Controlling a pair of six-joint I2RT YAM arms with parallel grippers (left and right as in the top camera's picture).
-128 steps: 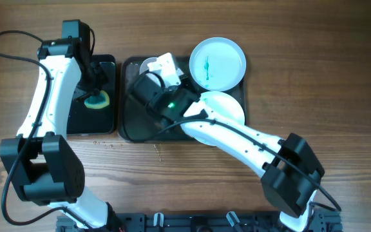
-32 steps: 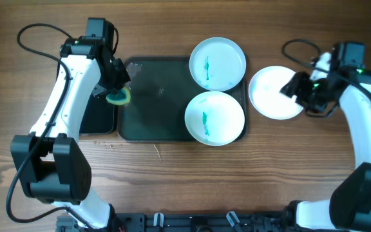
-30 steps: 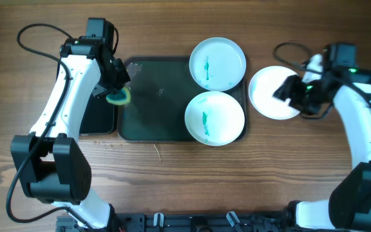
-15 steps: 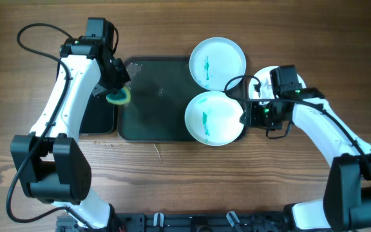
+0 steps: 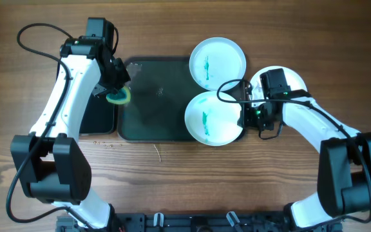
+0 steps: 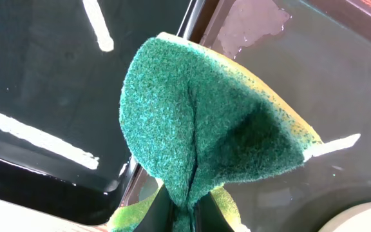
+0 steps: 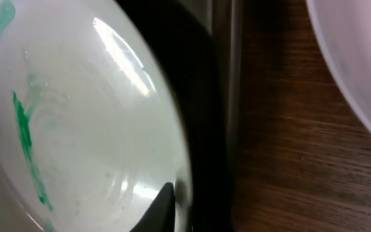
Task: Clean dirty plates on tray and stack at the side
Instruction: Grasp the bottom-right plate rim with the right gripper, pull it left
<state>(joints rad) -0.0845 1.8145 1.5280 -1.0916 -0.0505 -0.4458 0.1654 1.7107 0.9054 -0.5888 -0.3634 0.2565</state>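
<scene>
- We see a wooden table (image 5: 172, 193) under everything, with the two arms coming in from its near edge.
- The dark tray (image 5: 153, 109) lies in the middle. Its left half is bare and two plates fill its right half.
- A smaller black bin (image 5: 102, 119) sits just beside the tray's left edge, and the left arm hides most of it.
- The far plate (image 5: 218, 63) rests on the tray's far right corner. It is tinted pale blue and has a teal smear on its left half.
- The near plate (image 5: 214, 118) rests on the tray's near right corner, just beside the far plate. It has a teal smear (image 7: 28, 148) near its middle.
- A third plate (image 5: 295, 80) lies on the wood to the right of the tray, and the right arm covers part of it. We find no smear on the part that shows.
- The right gripper (image 5: 245, 116) is at the near plate's right rim, between that plate and the third plate.
  - Its jaws are closed on that rim.
  - In the wrist view one dark fingertip (image 7: 163, 200) lies on the plate's inner edge, next to the tray's raised rim. The other finger is hidden from us.
- The left gripper (image 5: 116, 94) hangs over the tray's left edge, well apart from all three plates. It is clamped on a sponge.
- The sponge (image 6: 198, 142) is pinched into a fold. Its green scouring face is outward and its yellow foam shows at the edges.
- Tiny pale specks (image 5: 108, 143) dot the wood just in front of the bin.
</scene>
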